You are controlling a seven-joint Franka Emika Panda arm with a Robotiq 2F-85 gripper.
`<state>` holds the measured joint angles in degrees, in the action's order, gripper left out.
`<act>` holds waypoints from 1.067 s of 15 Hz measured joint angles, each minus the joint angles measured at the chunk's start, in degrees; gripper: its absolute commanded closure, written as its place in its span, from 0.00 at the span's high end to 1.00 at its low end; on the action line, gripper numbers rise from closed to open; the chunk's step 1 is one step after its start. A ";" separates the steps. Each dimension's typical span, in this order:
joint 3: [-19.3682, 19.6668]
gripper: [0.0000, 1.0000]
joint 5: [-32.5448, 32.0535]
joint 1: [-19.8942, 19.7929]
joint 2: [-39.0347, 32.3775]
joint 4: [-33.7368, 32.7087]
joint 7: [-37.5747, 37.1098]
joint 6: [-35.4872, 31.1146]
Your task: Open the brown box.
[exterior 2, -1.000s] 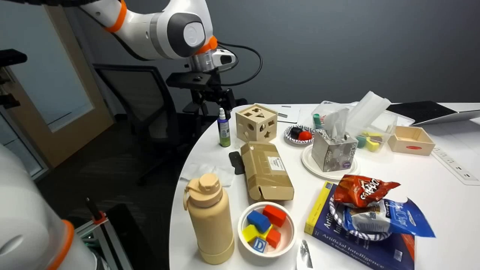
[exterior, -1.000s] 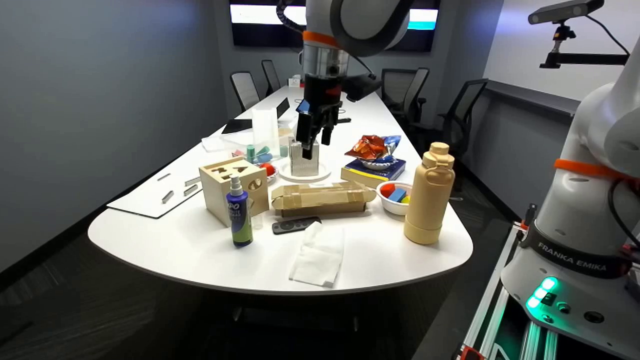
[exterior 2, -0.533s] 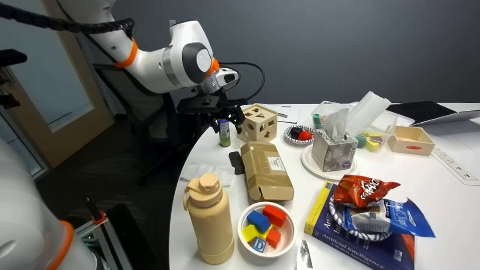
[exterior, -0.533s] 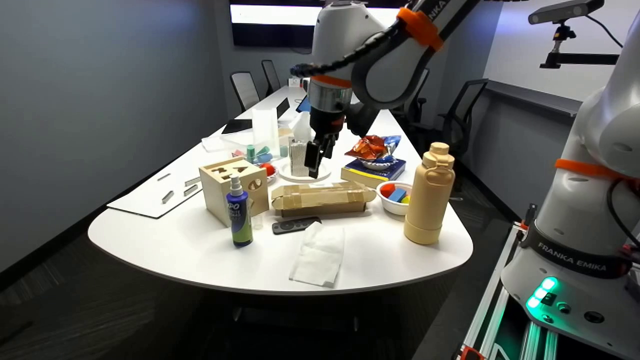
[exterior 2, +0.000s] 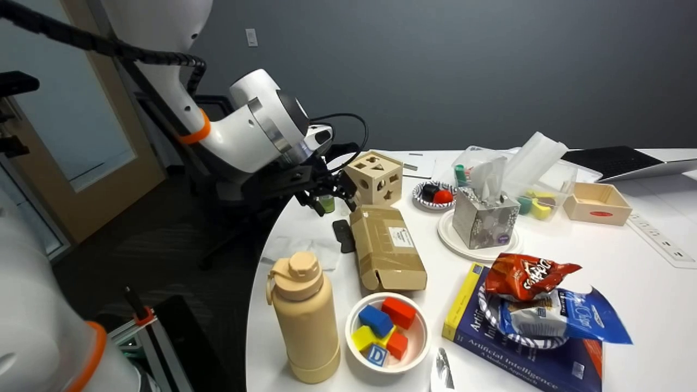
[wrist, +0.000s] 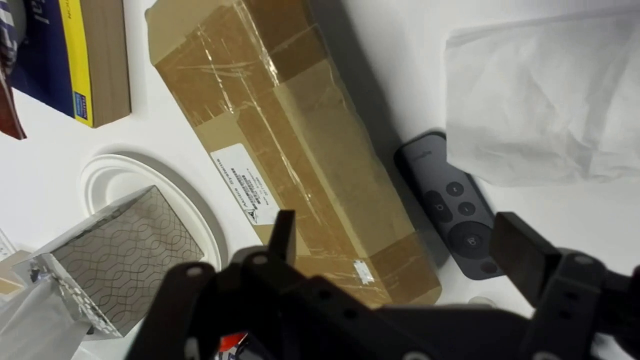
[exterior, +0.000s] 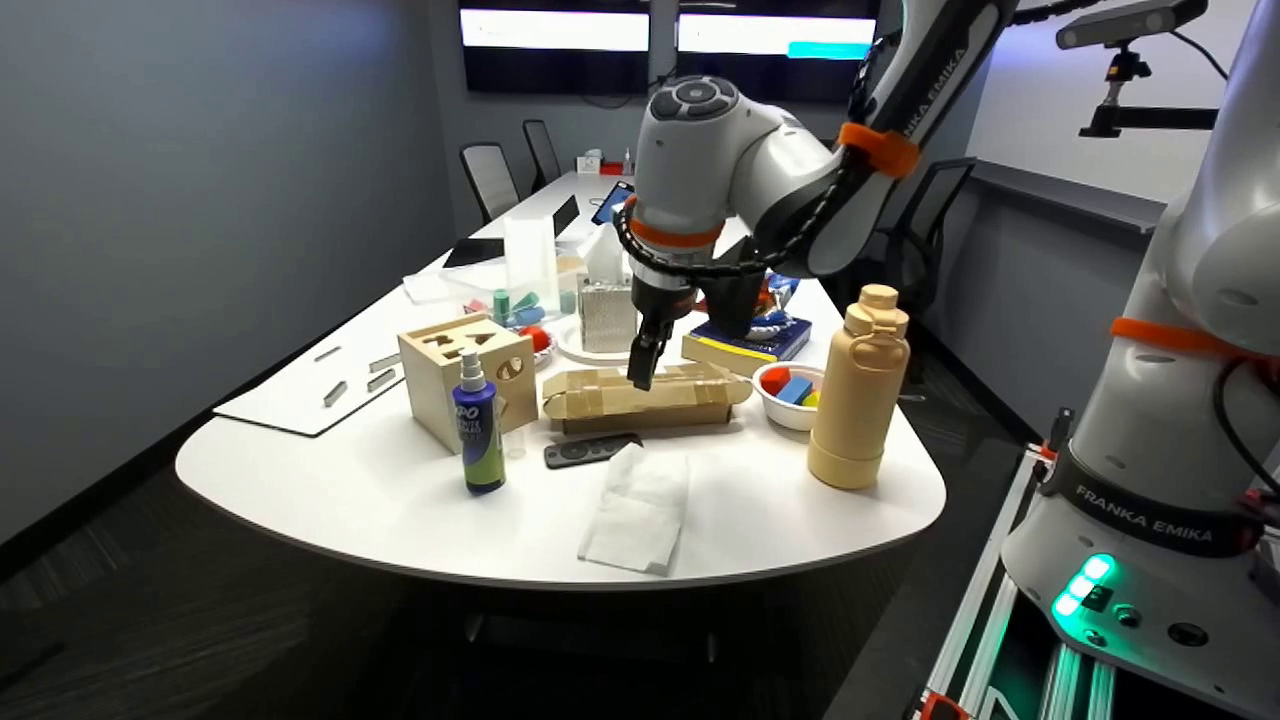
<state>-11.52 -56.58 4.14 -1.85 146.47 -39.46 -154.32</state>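
The brown box (exterior: 685,398) is flat cardboard with a white label and strips of clear tape; it shows in both exterior views (exterior 2: 387,247). Its lid lies down over the top. In the wrist view the box (wrist: 320,160) runs diagonally, its lower end between my fingers. My gripper (wrist: 402,242) is open and empty, one finger over the label side of the box, the other beyond the remote. In an exterior view the gripper (exterior 2: 336,207) is above the box's far end, near the wooden cube; it also shows over the box (exterior: 643,375). I cannot tell the exact height gap.
A dark remote (wrist: 465,220) and a white napkin (wrist: 545,100) lie beside the box. The wooden shape cube (exterior: 465,375), spray bottle (exterior: 479,425), tan jug (exterior: 858,390), block bowl (exterior 2: 356,367), tissue box (exterior 2: 484,223) and book (exterior 2: 533,359) stand around it.
My gripper has come down from well above the table to close over the box's far end, its fingers staying open. The box and other objects have not moved.
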 measured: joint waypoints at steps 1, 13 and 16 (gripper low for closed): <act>0.00 1.00 -3.04 0.00 -1.28 -0.30 -2.56 0.00; 0.74 1.00 -18.58 0.48 -17.68 -10.81 -14.98 1.75; 1.36 1.00 -20.16 0.56 -19.41 -12.48 -16.19 2.24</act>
<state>-10.16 -76.74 4.71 -21.26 133.99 -55.65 -152.08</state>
